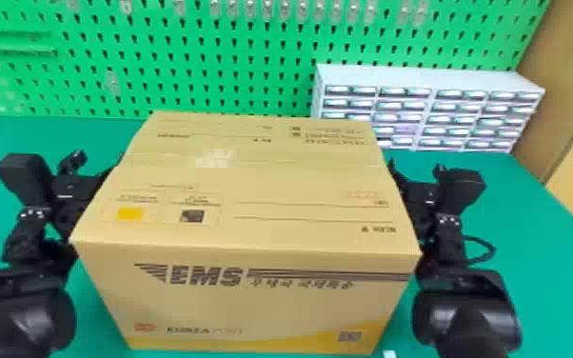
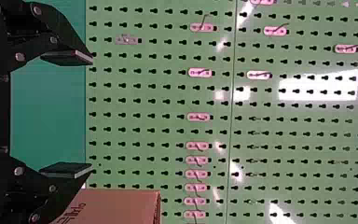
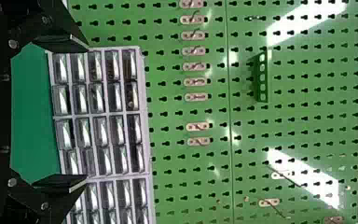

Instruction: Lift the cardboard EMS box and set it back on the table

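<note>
The left tool has its two flat fingers spread wide with nothing between them. From where I'm standing, the left wrist view has it aimed at the pegboard, with a corner of the EMS box just beside its inner finger.

In the right wrist view, the right tool is spread just the same, nothing gripped, facing the drawer cabinet.

Over in the head view, the box sits squarely in the middle, the left arm at its nine o'clock and the right arm at its three. The cabinet lies towards its one or two o'clock. I can't tell whether the base touches the green table or hangs a little above it.

If the box is to be squeezed between the arms, as I'd guess, its weight would rest on side pressure alone. Too light a press and it could slide down; too hard and the cardboard walls could buckle. Should one side rise ahead of the other, I'd expect the box to tip towards three or nine o'clock.
</note>
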You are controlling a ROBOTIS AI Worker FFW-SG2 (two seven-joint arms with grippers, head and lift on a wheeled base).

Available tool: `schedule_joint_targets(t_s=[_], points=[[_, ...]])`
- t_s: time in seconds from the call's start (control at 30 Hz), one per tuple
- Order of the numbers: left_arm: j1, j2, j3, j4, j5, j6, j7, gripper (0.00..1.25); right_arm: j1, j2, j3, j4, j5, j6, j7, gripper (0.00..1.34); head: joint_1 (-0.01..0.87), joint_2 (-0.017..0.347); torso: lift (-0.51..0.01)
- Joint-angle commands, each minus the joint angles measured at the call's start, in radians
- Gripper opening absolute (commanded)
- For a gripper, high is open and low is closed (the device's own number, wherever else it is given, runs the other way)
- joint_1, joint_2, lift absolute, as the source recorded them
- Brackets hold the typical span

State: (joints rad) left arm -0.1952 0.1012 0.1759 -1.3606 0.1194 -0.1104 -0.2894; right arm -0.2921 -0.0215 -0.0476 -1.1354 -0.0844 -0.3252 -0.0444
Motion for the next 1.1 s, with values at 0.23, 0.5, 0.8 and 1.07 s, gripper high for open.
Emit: schedule_joint_targets(t_s=[0.23, 0.5, 0.8, 1.07], points=[[-0.001, 0.000, -0.003, 0.000, -0.003, 0.000, 0.001, 0.80, -0.007, 0.000, 0.014, 0.003, 0.000, 0.002, 0.000, 1.04, 0.678, -0.015, -0.097], [-0.003, 0.000, -0.010, 0.000, -0.006, 0.000, 0.001, 0.80, -0.016, 0.002, 0.037, 0.013, 0.000, 0.002, 0.000, 1.04, 0.678, -0.015, -0.097], [-0.003, 0.000, -0.012, 0.000, -0.006, 0.000, 0.001, 0.80, -0.022, 0.005, 0.042, 0.017, 0.000, 0.002, 0.000, 1.04, 0.678, -0.015, -0.097], [-0.003, 0.000, -0.015, 0.000, -0.006, 0.000, 0.001, 0.80, -0.021, 0.006, 0.045, 0.019, 0.000, 0.000, 0.000, 1.04, 0.678, -0.015, -0.097]])
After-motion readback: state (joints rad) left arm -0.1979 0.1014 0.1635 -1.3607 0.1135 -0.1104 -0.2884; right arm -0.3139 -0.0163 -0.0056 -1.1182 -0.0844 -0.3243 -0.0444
